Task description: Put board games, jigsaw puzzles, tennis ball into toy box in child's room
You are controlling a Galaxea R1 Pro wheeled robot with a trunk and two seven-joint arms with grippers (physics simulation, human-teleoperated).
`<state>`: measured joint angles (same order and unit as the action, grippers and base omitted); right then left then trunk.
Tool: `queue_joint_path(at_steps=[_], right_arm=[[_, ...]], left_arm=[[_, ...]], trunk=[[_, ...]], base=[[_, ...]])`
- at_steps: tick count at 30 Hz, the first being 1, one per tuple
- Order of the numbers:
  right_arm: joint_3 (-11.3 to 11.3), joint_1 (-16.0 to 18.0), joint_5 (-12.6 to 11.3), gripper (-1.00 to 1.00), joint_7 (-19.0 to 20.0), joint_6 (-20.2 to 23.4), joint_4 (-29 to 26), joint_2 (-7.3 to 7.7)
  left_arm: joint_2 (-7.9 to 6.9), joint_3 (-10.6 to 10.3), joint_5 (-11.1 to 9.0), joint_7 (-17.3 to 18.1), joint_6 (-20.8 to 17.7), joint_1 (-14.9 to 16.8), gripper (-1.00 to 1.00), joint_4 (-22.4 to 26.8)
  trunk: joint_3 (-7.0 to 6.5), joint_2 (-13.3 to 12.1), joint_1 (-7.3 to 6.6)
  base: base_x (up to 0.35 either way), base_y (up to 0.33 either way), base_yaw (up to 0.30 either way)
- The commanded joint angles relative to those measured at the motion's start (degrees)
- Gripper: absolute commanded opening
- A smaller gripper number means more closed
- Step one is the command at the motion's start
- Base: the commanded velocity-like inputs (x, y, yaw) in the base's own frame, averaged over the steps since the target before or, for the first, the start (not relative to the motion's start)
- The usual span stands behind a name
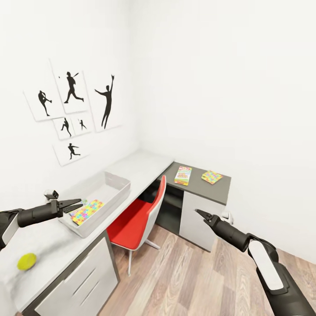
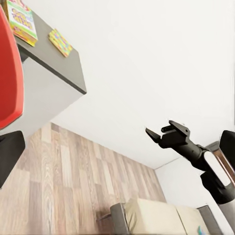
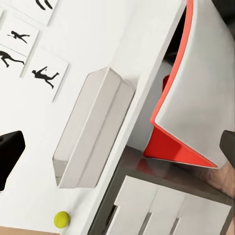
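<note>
Left hand (image 1: 78, 204) hovers released in front of the counter; right hand (image 1: 201, 214) hangs released near the chair (image 1: 136, 217). A tennis ball (image 1: 26, 261) lies apart.

Wood-plank floor (image 1: 197, 281), smooth matt white desk top (image 1: 140, 169), fuzzy tennis ball (image 1: 26, 261), glossy red chair (image 1: 131, 221)

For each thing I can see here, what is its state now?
toy box: open, one colourful puzzle inside
tennis ball: loose on the table
board game: flat on the dark desk
second puzzle: flat beside it
left hand: open, empty
right hand: empty, state unclear
</note>
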<state>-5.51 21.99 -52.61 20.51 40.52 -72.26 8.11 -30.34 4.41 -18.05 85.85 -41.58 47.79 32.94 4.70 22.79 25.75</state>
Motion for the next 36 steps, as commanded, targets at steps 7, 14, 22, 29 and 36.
queue_joint_path(at_steps=[7,14,22,29,36], right_arm=[[-0.1,0.1,0.0,1.00,0.1,0.3,0.1,-0.03],[-0.2,0.1,0.0,1.00,0.1,0.3,0.1,-0.10],[-0.2,0.1,0.0,1.00,0.1,0.3,0.3,-0.11],[-0.2,0.1,0.0,1.00,0.1,0.3,0.5,-0.07],[-0.2,0.1,0.0,1.00,0.1,0.3,0.6,-0.08]], left_arm=[[0.01,0.0,0.0,0.1,-0.6,0.0,1.00,0.0],[-0.02,0.0,0.0,0.1,-0.6,0.0,1.00,0.0],[0.00,0.0,0.0,0.1,-0.6,0.0,1.00,0.0],[0.04,0.0,0.0,0.0,-0.6,0.0,1.00,0.0],[0.02,0.0,0.0,0.0,-0.6,0.0,1.00,0.0]], trunk=[[0.13,0.1,0.04],[0.13,0.1,0.04],[0.13,0.1,0.04],[0.13,0.1,0.04],[0.13,0.1,0.04]], base=[[0.000,0.000,-0.276],[0.000,0.000,-0.276],[0.000,0.000,-0.276],[0.000,0.000,-0.276],[0.000,0.000,-0.277]])
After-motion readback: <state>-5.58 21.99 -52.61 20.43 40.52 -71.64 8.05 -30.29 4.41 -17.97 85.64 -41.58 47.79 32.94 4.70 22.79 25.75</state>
